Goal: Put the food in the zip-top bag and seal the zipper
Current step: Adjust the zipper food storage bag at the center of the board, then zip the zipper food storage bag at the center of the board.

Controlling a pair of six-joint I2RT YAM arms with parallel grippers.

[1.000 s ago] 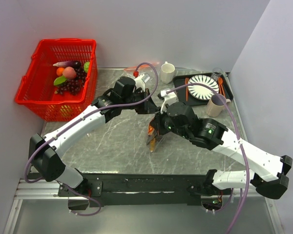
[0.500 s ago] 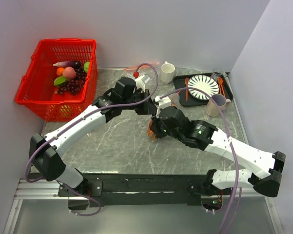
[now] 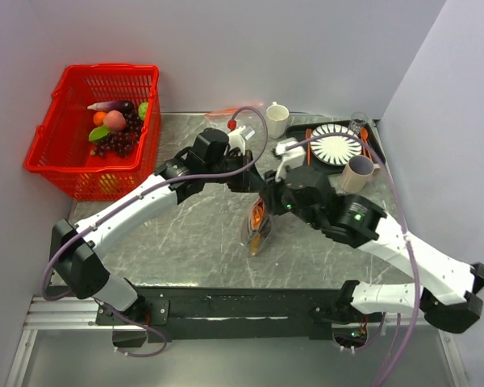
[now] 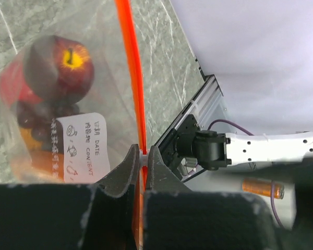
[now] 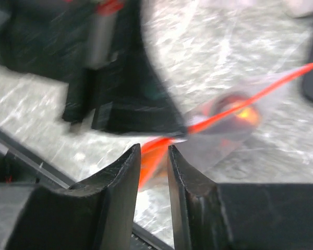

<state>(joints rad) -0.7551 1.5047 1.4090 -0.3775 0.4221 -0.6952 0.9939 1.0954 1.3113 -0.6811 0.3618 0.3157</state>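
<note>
Food is seen inside the bag, which is hung over the middle of the table. The zipper is pinched tight by the left gripper. The right gripper is parted slightly, with the zipper seen in its gap.

the left end effector is pinched tight on the zipper, which runs up from its jaws. left of it hangs the bag, holding a red fruit over grapes and an orange piece, with a white label low on its side. the grey bench lies behind.
</note>
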